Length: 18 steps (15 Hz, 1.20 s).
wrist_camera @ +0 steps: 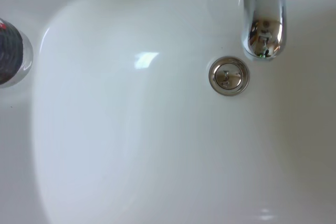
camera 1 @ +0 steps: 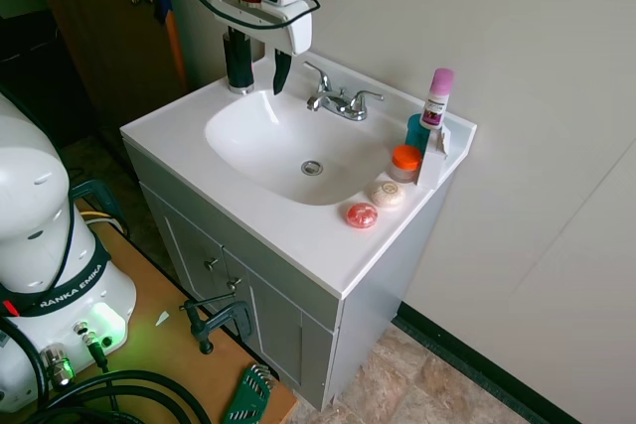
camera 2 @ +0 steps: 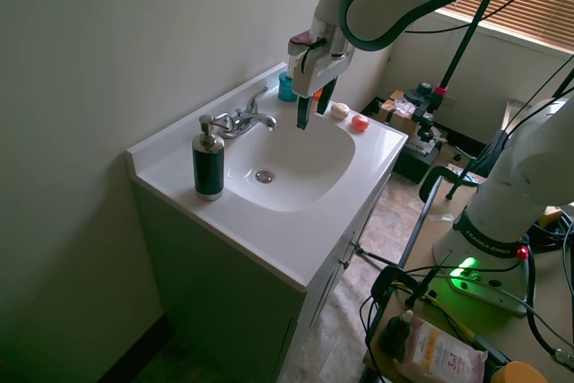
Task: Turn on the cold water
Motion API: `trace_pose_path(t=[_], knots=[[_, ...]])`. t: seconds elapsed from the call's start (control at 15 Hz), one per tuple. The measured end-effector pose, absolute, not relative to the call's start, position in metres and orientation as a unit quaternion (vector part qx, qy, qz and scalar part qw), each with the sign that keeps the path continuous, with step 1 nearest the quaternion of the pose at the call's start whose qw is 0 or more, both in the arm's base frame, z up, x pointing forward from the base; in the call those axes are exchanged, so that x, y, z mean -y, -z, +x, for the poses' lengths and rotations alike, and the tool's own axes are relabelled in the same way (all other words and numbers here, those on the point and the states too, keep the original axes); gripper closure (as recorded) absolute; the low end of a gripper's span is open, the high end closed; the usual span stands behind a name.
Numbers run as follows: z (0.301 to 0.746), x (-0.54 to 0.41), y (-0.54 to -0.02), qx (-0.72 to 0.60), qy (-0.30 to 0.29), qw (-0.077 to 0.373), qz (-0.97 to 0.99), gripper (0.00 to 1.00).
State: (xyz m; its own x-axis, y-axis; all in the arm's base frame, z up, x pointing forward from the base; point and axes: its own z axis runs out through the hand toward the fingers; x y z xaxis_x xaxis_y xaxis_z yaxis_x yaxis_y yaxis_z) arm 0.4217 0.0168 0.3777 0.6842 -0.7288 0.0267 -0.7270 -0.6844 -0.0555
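Black two-finger gripper (camera 1: 256, 74) hangs above white basin (camera 1: 248, 146), fingers apart, holding nothing. Small shiny chrome right-hand lever (camera 1: 369, 98) at far rim, right of curved chrome spout (camera 1: 320, 99), untouched. No water flowing. Nothing done yet; approach, contact, push all remain.

Bright, even daylight; window w/ blinds (camera 2: 529, 6) behind the arm in 2nd ext view. Soft shadows on white sink (camera 1: 268, 141). Wrist view sharp: glare patch on basin, reflections on chrome spout (wrist_camera: 262, 19). Slight wide-angle bend at edges.
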Motion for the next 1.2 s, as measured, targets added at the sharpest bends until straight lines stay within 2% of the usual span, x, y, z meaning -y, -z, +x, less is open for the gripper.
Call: trace_pose_path(t=[0.33,0.67,0.87,1.2], knots=[[0.436,-0.01,-0.386,-0.429,0.032,0.026,-0.903,0.0],[0.524,0.046,-0.387,-0.48,0.064,0.032,-0.874,0.0],[0.574,0.059,-0.382,-0.505,0.106,0.029,-0.856,0.0],[0.613,0.082,-0.358,-0.536,0.133,0.005,-0.833,0.0]])
